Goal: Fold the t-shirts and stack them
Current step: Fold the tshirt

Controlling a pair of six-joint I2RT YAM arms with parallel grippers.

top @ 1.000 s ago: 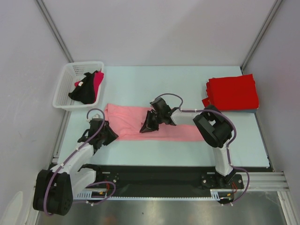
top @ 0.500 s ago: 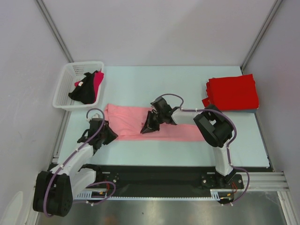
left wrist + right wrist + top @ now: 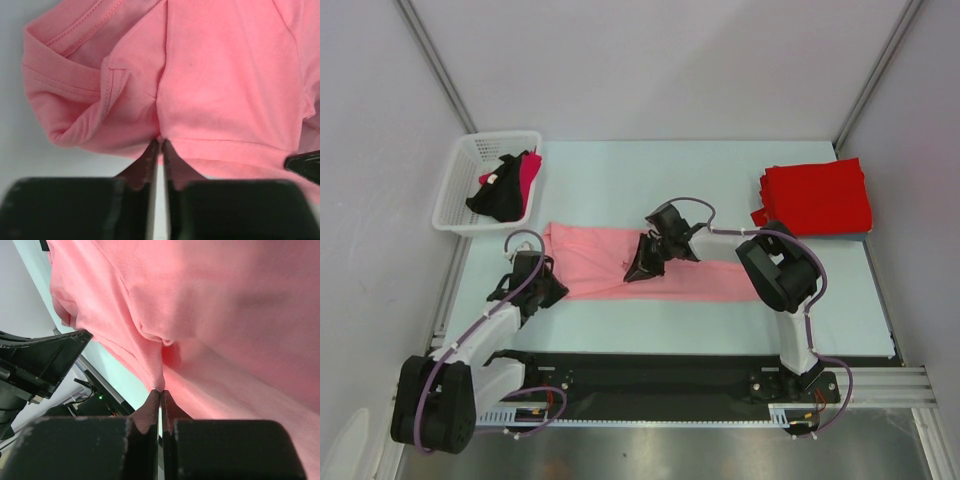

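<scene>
A salmon pink t-shirt [image 3: 705, 278] lies as a long strip across the table's middle. My left gripper [image 3: 552, 290] is shut on its near left edge; in the left wrist view [image 3: 159, 142] the fingertips pinch the hem beside a sleeve [image 3: 75, 95]. My right gripper [image 3: 638, 270] is shut on the shirt's near edge at mid-length and holds a pinched fold lifted; the right wrist view [image 3: 160, 390] shows the cloth [image 3: 225, 315] caught between the tips. A stack of folded red t-shirts [image 3: 817, 197] sits at the far right.
A white lattice basket [image 3: 460, 185] at the far left holds black and magenta cloth [image 3: 508, 183]. The table's near edge with a black rail [image 3: 650, 385] runs behind the arms. Grey walls enclose the table.
My right gripper has shifted slightly right and farther back with the pinched cloth. The left gripper has barely moved.
</scene>
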